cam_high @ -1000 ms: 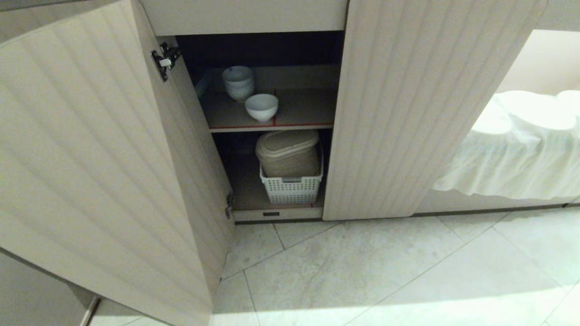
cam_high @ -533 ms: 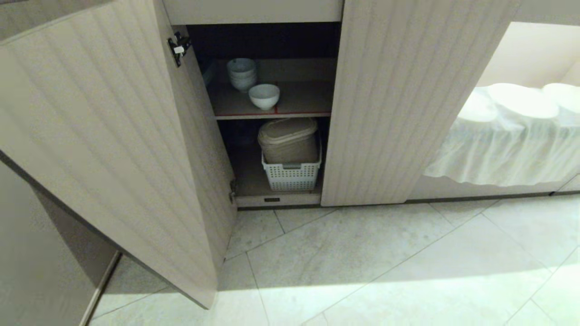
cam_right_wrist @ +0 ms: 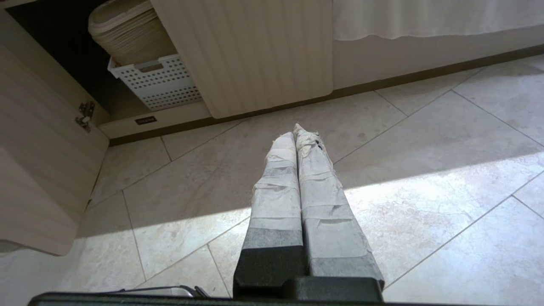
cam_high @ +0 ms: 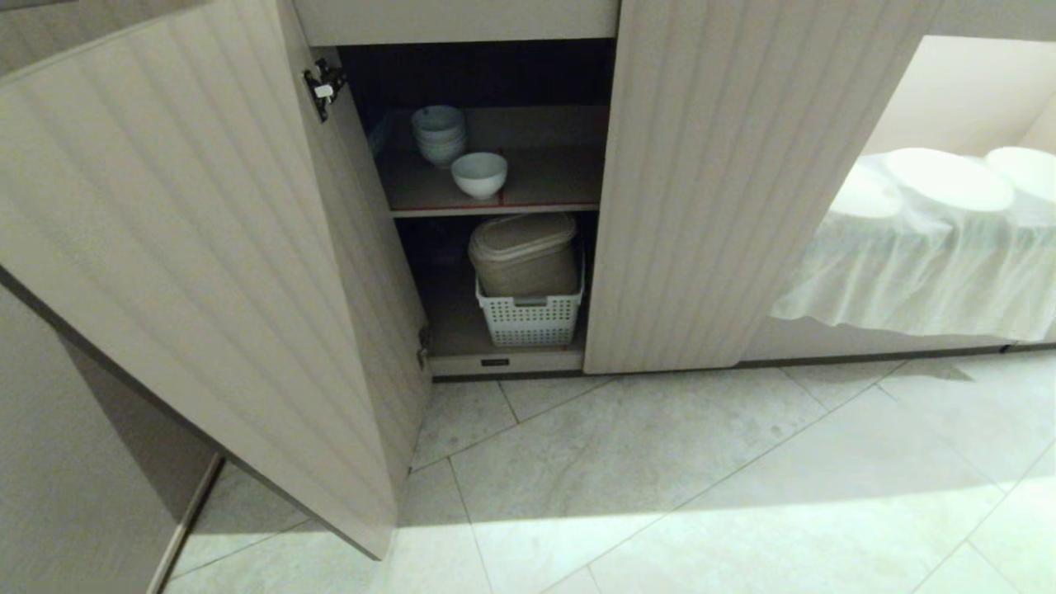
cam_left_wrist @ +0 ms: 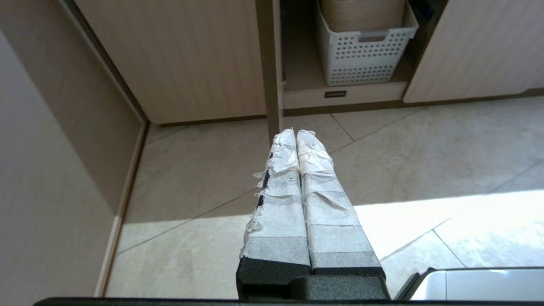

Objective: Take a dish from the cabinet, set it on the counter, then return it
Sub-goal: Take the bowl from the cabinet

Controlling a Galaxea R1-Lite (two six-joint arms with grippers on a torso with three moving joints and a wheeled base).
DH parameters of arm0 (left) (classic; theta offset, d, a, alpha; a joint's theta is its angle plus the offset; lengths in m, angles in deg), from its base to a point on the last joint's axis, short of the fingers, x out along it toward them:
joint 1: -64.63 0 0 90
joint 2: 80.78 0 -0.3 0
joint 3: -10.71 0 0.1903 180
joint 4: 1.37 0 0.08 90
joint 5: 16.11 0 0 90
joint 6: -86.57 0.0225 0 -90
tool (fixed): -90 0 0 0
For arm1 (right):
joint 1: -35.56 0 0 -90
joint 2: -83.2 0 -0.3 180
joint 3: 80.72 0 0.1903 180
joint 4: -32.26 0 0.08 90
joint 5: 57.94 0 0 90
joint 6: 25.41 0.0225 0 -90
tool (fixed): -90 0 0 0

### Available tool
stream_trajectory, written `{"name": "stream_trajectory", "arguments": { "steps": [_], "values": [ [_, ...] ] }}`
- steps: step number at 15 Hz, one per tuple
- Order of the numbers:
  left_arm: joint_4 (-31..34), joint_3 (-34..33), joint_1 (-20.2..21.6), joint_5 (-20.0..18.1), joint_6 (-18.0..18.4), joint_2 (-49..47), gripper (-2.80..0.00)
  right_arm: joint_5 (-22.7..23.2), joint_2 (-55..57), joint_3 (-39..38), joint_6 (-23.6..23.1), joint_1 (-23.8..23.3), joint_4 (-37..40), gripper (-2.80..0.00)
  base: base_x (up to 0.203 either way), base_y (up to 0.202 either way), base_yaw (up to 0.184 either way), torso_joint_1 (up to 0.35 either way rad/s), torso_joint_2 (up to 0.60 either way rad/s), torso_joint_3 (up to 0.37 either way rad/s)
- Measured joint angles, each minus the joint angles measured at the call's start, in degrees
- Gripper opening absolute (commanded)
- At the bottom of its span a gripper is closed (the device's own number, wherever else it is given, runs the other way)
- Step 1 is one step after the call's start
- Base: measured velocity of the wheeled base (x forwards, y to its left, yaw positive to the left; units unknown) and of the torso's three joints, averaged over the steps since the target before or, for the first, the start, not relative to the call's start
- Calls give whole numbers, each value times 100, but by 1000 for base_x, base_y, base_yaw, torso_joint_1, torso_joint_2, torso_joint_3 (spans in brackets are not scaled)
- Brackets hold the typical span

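Observation:
The cabinet (cam_high: pixel 206 247) stands open, its left fluted door swung wide and its right door (cam_high: pixel 709 190) shut. On the red-edged upper shelf (cam_high: pixel 544 177) sits the dish (cam_high: pixel 479 174), a small white bowl, alone at the front. A stack of like bowls (cam_high: pixel 438 132) stands behind it. The counter is out of view. Neither arm shows in the head view. My left gripper (cam_left_wrist: pixel 296 132) hangs shut and empty over the floor tiles before the cabinet. My right gripper (cam_right_wrist: pixel 296 132) is shut and empty too, low above the floor.
A white perforated basket (cam_high: pixel 530 318) holding a beige lidded bin (cam_high: pixel 523 254) fills the lower shelf. To the right, a white cloth (cam_high: pixel 932 256) drapes over a low ledge. Pale tiled floor (cam_high: pixel 660 478) spreads in front.
The whole head view has shifted: the cabinet now looks smaller and higher in the picture, with more floor showing, so the camera has moved back. Nothing in the cabinet has moved.

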Motion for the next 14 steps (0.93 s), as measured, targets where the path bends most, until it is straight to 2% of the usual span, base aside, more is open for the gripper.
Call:
{"name": "stream_trajectory", "arguments": {
  "steps": [14],
  "values": [
    [2, 0, -5, -7, -26, 0, -280, 0, 0, 0, -2, -6, -1, -280, 0, 0, 0, 0, 0, 0]
  ]
}}
